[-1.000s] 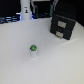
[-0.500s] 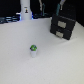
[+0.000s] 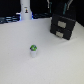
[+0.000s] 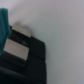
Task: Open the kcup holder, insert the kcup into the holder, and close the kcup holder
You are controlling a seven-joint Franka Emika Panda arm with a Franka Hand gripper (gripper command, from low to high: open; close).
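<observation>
The kcup holder is a black box with pale rectangular marks on its front, standing at the exterior view's upper right; its drawer looks shut. The wrist view shows its front close up with the pale marks. The kcup, a small whitish cup with a green top, stands alone on the white table, well away from the holder. The gripper hangs at the holder's top. The gripper's fingertips are not clearly visible; a teal piece shows at the wrist view's edge.
A white table fills most of the exterior view. A white bottle-like object stands at the back, with dark clutter along the far edge.
</observation>
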